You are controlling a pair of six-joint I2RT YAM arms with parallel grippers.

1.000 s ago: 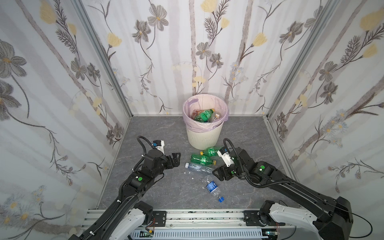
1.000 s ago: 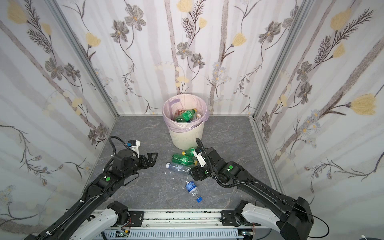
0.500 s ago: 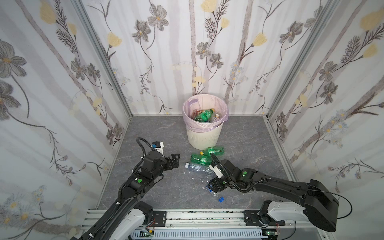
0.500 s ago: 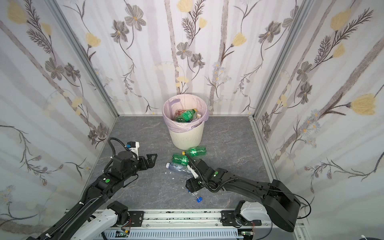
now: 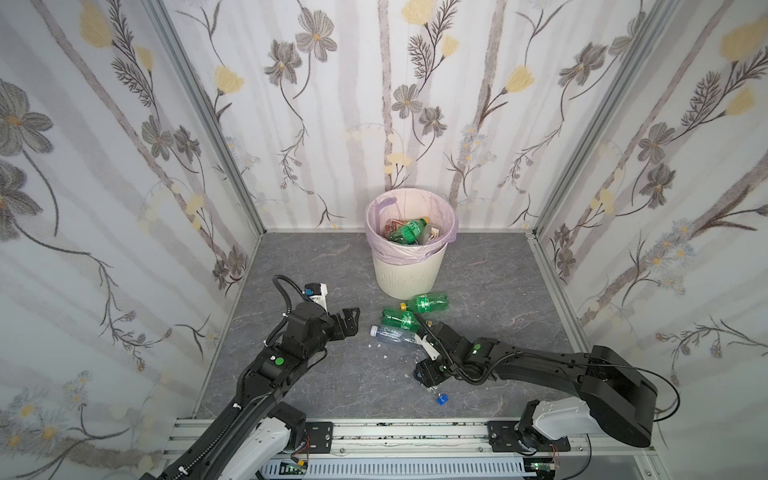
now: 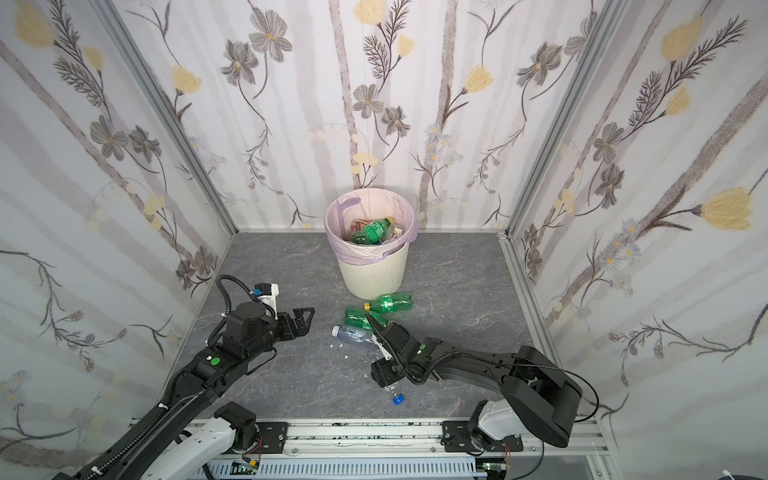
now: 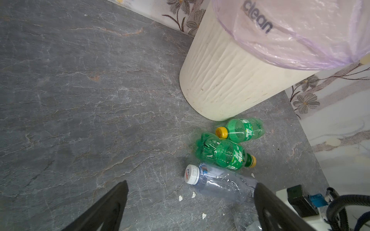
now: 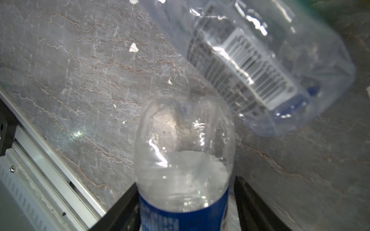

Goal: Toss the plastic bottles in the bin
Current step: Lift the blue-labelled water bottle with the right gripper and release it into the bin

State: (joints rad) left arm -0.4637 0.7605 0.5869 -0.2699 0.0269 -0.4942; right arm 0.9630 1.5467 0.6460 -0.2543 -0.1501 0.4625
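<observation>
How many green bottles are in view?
3: green bottle inside the bin; second bottle and third bottle on the floor before it. Others may be buried.

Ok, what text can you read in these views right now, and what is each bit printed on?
"clean": dark print on the pink liner bag of the bin.
On the green bottle by the bin and the second green bottle: white label characters, too blurred to read.
On the white-capped clear bottle: red-and-blue cap logo, unreadable; its barcode label is blurred.
On the blue-labelled bottle: white print, unreadable.
</observation>
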